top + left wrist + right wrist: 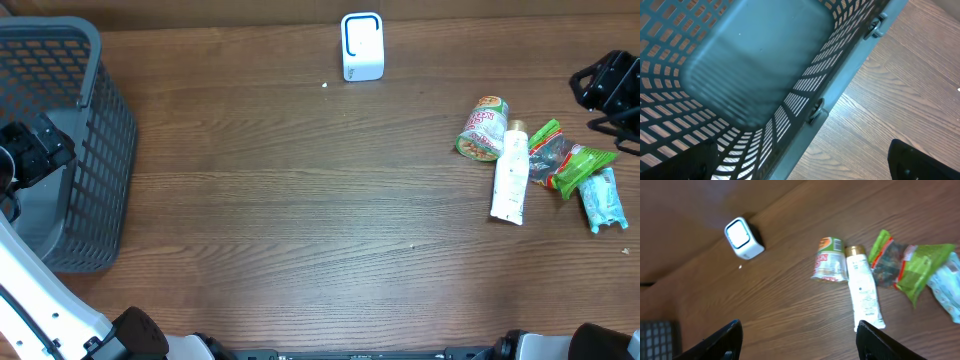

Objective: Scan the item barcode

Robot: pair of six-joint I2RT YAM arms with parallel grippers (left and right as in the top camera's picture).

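Note:
Several items lie at the table's right: a can-shaped tub (483, 128), a white tube (510, 172), a green snack bag (565, 158) and a pale blue packet (603, 199). A white scanner box (362, 46) stands at the back centre. My right gripper (610, 85) hovers behind the items, open and holding nothing. In the right wrist view its fingers (722, 342) frame bare wood, with the tube (865, 292), tub (830, 260) and scanner (744, 239) ahead. My left gripper (35, 150) hangs open over the grey basket (105, 170), holding nothing.
The basket fills the table's left end; its rim (850, 75) crosses the left wrist view between the left gripper's (802, 167) wide-spread fingers. Brown wood stretches between the basket and the items. A small white speck (325, 84) lies near the scanner.

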